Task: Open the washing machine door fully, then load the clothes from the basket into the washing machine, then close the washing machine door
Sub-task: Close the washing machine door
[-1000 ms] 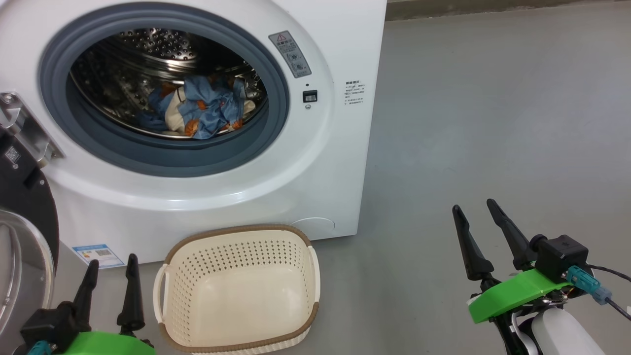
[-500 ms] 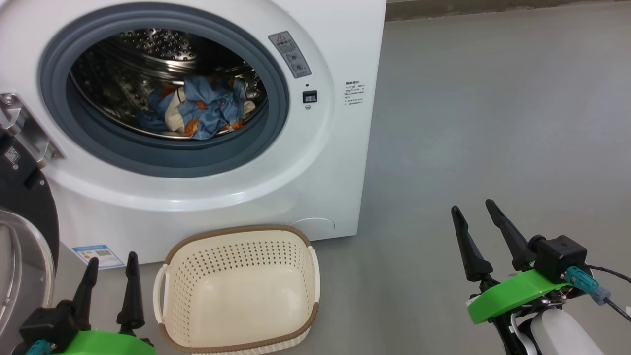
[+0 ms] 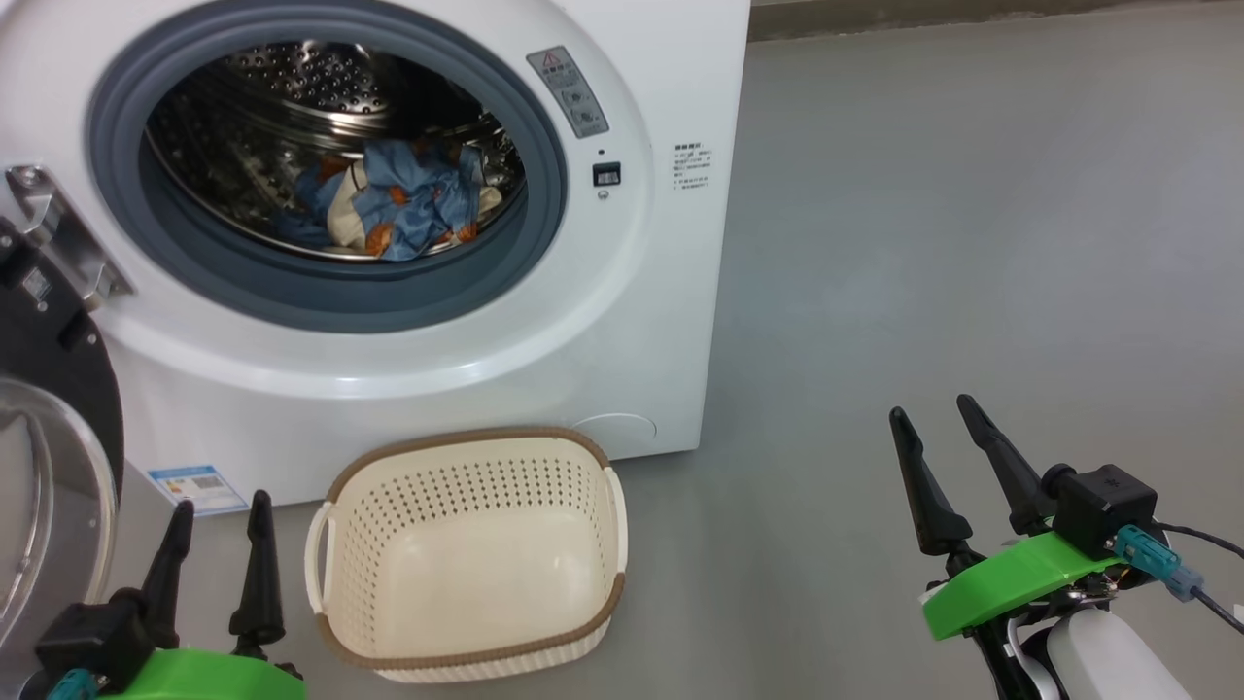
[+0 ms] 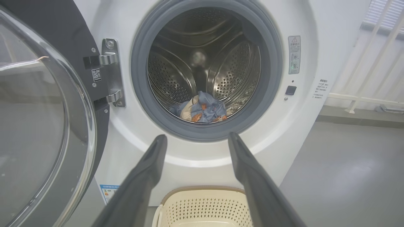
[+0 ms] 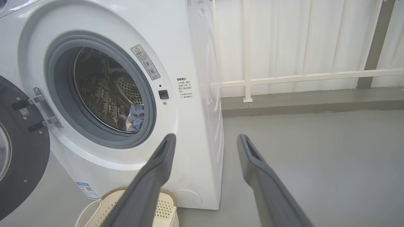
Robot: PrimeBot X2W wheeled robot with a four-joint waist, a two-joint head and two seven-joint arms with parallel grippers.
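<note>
Two grippers, fingers apart: left gripper (image 3: 222, 501) lower left beside the basket (image 3: 466, 439), right gripper (image 3: 931, 406) lower right. The clothes (image 3: 408, 209) lie inside the washing machine (image 3: 632, 321), upper left.

Washing machine (image 4: 202, 164) at ctr, white front. Door (image 4: 72, 28) stands wide open at L, its clear glass bowl (image 4: 31, 126) bulging toward the camera. Metal hinge (image 4: 112, 72) joins door to front, w/ a QR sticker (image 4: 96, 75) just beside it. Grey gasket (image 4: 139, 78) rings the steel drum (image 4: 233, 66). Clothes (image 4: 203, 108), blue w/ orange print plus a cream bit, lie in a small heap at drum btm. Left claw (image 4: 195, 137) is spread wide, nothing btwn its fingers. Basket (image 4: 205, 205) sits below the machine front. Blue label (image 4: 109, 192) is low on the front, L of basket. Warning label (image 4: 294, 54) and dark latch (image 4: 290, 90) are R of the opening. Grey floor (image 4: 347, 173) and white railing (image 4: 363, 97) at far R.
</note>
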